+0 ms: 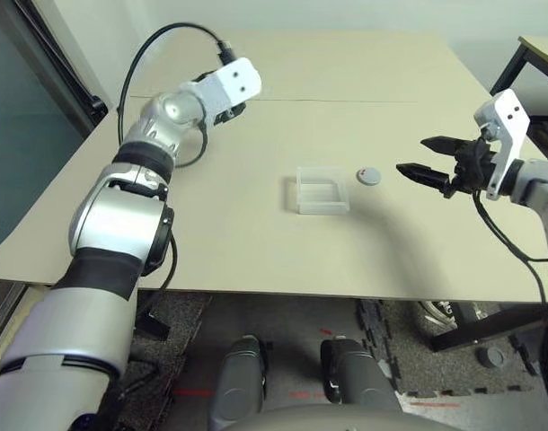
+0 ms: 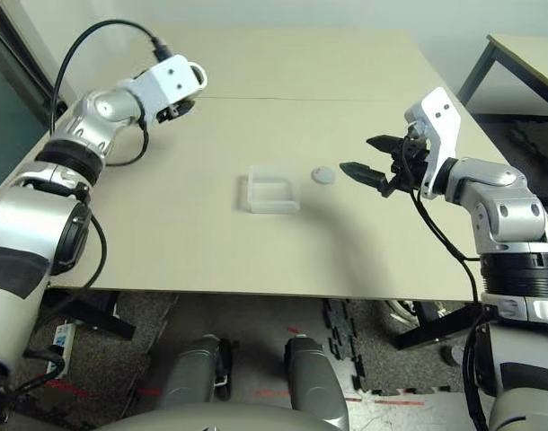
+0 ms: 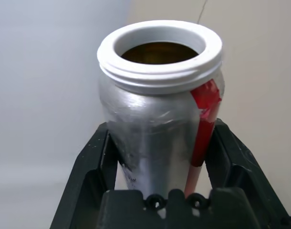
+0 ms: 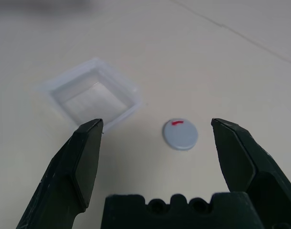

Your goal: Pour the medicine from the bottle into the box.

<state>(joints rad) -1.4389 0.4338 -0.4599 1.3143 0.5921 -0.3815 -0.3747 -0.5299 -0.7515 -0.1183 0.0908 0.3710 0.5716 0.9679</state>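
The silver-grey bottle (image 3: 155, 119) with a red stripe stands between the fingers of my left gripper (image 3: 160, 138), which is shut on its body. Its white threaded mouth is uncapped and the inside looks dark. My left arm (image 1: 171, 115) holds it over the far left of the table. The clear plastic box (image 1: 322, 190) lies at the table's middle, with nothing seen inside it. A flat grey cap disc (image 1: 369, 176) with a red mark rests just right of the box. My right gripper (image 1: 412, 154) hovers open to the right of the disc, pointing toward it and the box (image 4: 90, 95).
The beige table (image 1: 256, 260) has a seam line across its far part and a front edge near my body. A second, black-framed table (image 1: 534, 54) stands at the far right. Cables hang from both wrists.
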